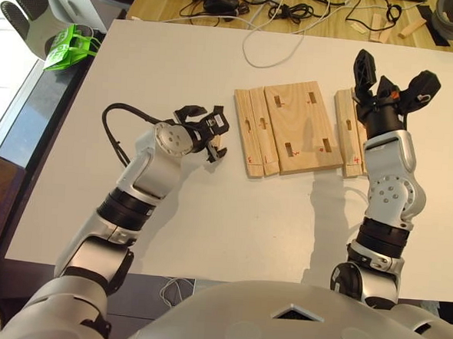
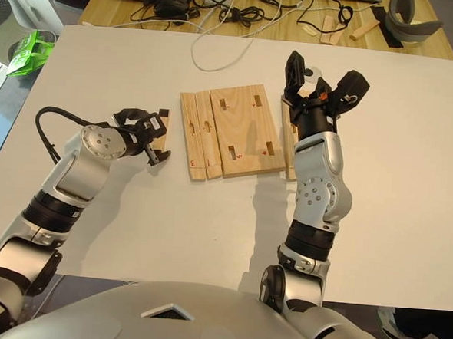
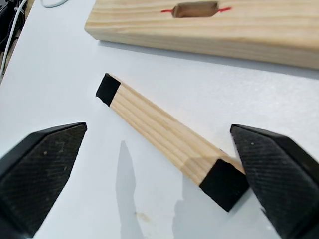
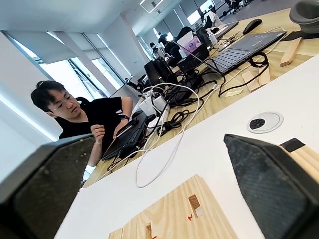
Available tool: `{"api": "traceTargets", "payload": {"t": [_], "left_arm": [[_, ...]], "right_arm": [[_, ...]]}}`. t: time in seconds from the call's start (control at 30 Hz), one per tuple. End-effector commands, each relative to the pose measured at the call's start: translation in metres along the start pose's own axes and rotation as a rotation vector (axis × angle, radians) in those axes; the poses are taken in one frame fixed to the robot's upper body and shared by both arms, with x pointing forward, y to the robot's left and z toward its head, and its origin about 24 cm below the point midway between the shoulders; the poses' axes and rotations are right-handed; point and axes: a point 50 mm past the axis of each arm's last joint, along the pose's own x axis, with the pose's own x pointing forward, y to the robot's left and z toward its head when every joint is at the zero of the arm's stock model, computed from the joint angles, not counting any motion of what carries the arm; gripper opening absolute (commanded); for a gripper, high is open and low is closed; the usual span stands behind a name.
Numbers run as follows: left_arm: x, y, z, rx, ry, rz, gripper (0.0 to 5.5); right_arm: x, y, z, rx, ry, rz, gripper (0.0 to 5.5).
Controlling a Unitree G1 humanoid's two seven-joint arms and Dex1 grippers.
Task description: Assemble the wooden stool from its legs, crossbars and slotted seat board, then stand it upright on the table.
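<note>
Two red pen strokes (image 3: 166, 10) flank slot (image 3: 194, 9) in leg (image 3: 209, 32).

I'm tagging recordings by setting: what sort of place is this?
Probably an open-plan office or lab: white worktable, light wooden desk with dark open laptop and tangled black cables, large windows behind.
</note>
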Motion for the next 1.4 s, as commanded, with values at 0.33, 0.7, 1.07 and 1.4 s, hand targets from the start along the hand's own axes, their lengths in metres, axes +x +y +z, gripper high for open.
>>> {"api": "traceTargets", "payload": {"t": [0.33,0.7,1.07,1.4], "left_arm": [[0.014,-0.022,-0.03,-0.37,0.132,-0.188,5.38],[0.042,-0.033,-0.026,-0.64,0.22,-0.293,5.04],[0.059,-0.035,-0.018,-0.525,0.228,-0.273,3.54],[0.063,-0.029,-0.018,-0.535,0.221,-0.255,2.39]], "right_arm": [[-0.006,0.0,-0.01,-0.014,0.004,-0.003,4.78],[-0.004,-0.001,-0.011,-0.004,-0.051,-0.032,4.78],[0.002,-0.008,-0.005,-0.046,-0.066,-0.049,4.78],[0.012,0.008,0.001,-0.043,-0.107,-0.03,4.78]]}}
